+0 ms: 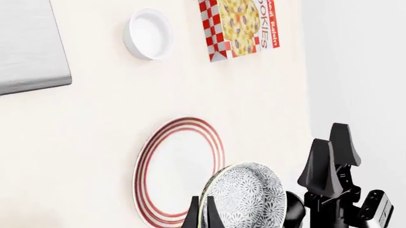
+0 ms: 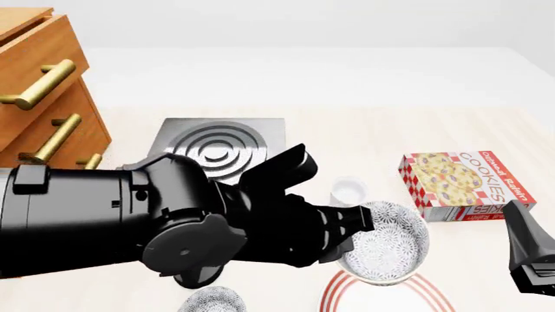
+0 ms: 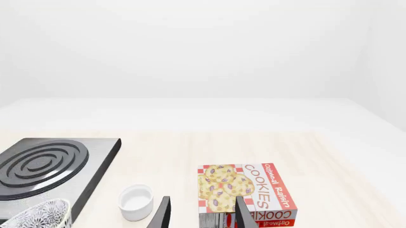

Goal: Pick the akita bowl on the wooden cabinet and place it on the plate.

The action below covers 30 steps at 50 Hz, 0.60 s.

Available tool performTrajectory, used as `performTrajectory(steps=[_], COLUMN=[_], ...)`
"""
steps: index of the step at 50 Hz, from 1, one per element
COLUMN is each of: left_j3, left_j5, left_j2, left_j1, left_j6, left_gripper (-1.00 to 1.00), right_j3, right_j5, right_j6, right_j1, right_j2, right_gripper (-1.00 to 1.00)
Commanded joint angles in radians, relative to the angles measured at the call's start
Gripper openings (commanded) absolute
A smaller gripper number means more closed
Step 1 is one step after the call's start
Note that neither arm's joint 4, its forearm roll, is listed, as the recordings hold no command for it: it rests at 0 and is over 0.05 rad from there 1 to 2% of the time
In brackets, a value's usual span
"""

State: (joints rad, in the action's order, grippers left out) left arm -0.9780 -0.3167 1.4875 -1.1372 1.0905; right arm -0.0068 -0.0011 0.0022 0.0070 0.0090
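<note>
The akita bowl (image 2: 388, 242) sits clamped in your left tool (image 1: 201, 214) above the one plate (image 1: 178, 166); your right tool (image 3: 201, 213) stands apart.

Worktop (image 1: 95, 142): pale, matt, faint wood grain. Wooden cabinet (image 2: 52, 91): orange-brown wood, satin, with polished brass handles (image 2: 39, 84). Stove slab (image 2: 221, 146): brushed grey metal, glossy rings. Plate (image 1: 180, 164) and white cup (image 1: 150, 33): smooth glazed ceramic look. Akita bowl (image 1: 248, 199): glazed, fine lace print inside and out. Cookie box (image 2: 468, 185): printed cardboard. Left hand (image 1: 203, 214): matt black plastic.
</note>
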Motion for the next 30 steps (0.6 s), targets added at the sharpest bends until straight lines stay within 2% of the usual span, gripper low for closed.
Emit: performTrajectory(steps=[1,30], left_j3=[0.006,0.028], left_j5=[0.023,0.074], left_j2=[0.01,0.047], left_j1=[0.003,-0.013], left_j6=[0.01,0.057], left_gripper=[-1.0,-1.0], right_j3=[0.0,0.0], right_j5=[0.0,0.0], right_j6=[0.0,0.0], right_j1=[0.0,0.0], right_j2=[0.0,0.0], right_gripper=[1.0,1.0])
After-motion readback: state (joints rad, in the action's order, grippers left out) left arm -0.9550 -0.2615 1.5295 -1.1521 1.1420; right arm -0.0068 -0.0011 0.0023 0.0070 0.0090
